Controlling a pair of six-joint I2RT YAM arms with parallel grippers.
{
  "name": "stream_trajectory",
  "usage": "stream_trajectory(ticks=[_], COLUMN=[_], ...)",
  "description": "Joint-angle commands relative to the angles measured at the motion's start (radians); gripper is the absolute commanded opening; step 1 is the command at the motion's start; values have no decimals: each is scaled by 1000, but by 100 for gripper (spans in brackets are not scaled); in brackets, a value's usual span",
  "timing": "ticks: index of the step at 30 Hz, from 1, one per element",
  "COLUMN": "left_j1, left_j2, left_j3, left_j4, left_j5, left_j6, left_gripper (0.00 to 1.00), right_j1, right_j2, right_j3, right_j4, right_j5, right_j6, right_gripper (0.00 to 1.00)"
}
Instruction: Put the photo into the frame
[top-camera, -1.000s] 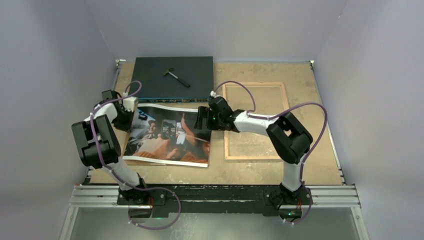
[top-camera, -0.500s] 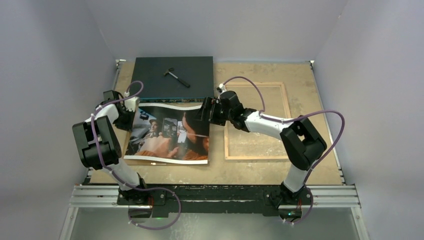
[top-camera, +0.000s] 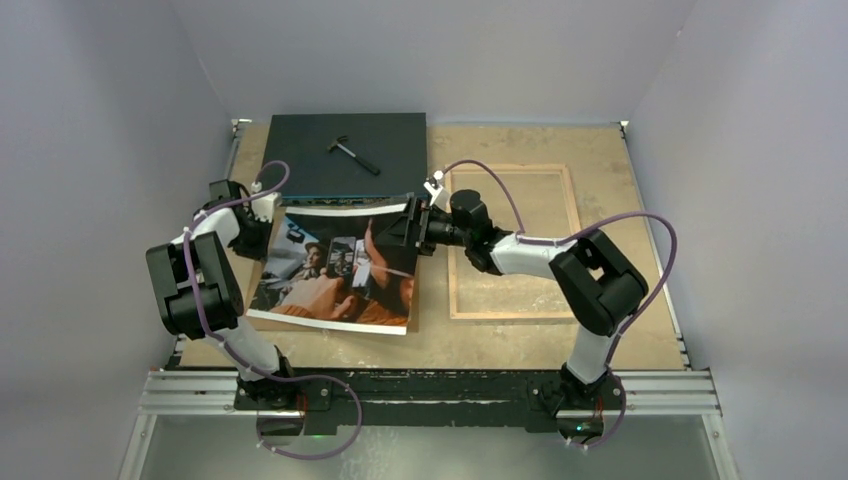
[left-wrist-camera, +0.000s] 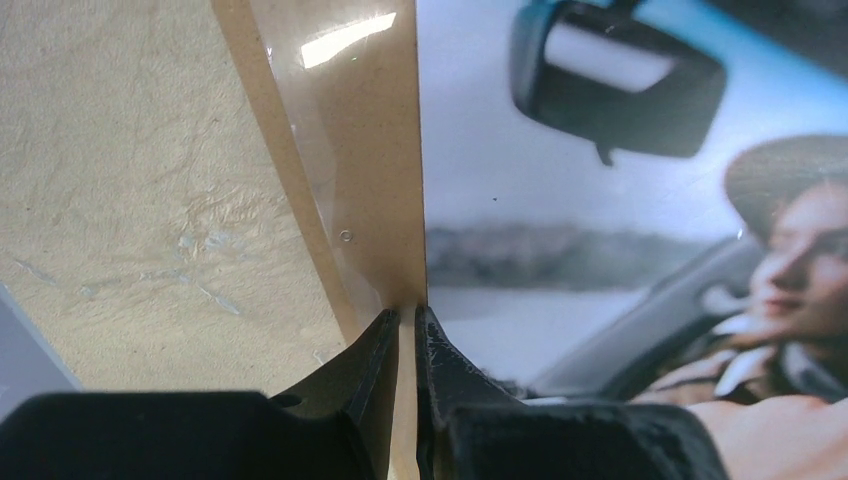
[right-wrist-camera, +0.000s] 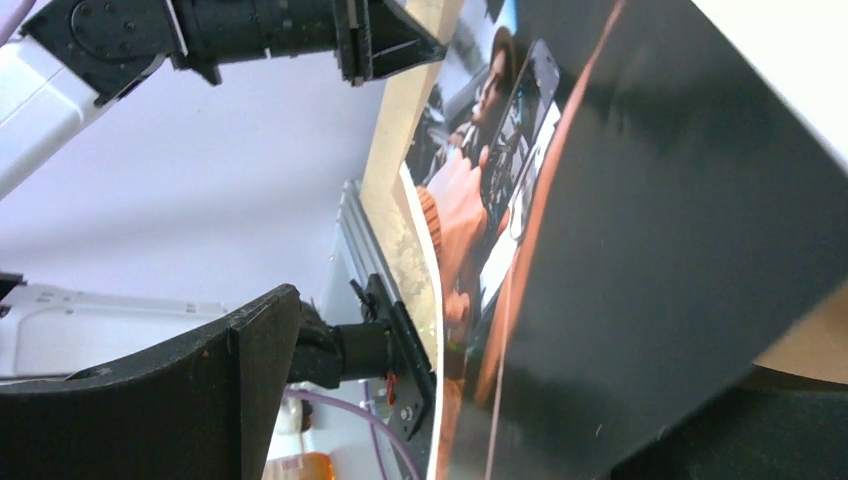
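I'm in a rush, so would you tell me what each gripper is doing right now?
Left gripper: closed, pinching the photo at its left edge.
Right gripper: open wide around the photo's right edge, not gripping it.

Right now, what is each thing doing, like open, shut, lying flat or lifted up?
photo: picture side up, far right corner lifted.
frame: lying flat, nothing in it yet.
left tool: shut on the photo's left edge.
right tool: open, fingers around the photo's right edge.
dark box: lying flat at the back.
hammer: lying on the dark box.
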Motion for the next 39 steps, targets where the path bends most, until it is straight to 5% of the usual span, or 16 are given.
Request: stream_trajectory(ticks=[1, 20, 39], left_j1=[-23, -17, -23], left_j2=[58, 24, 66], left_j3=[-59, 82, 10], left_j4=[-24, -111, -46], left_j5=[75, 54, 38], left_j6=[-24, -27, 0], left_gripper=[10, 12, 10], right_j1=[7, -130, -145], right_j2=[27, -47, 278], right_j3=[-30, -124, 71], right_j4=[223, 317, 514], right_j5=[-150, -234, -237], right_j6=[89, 181, 300], right_gripper=[99, 86, 88])
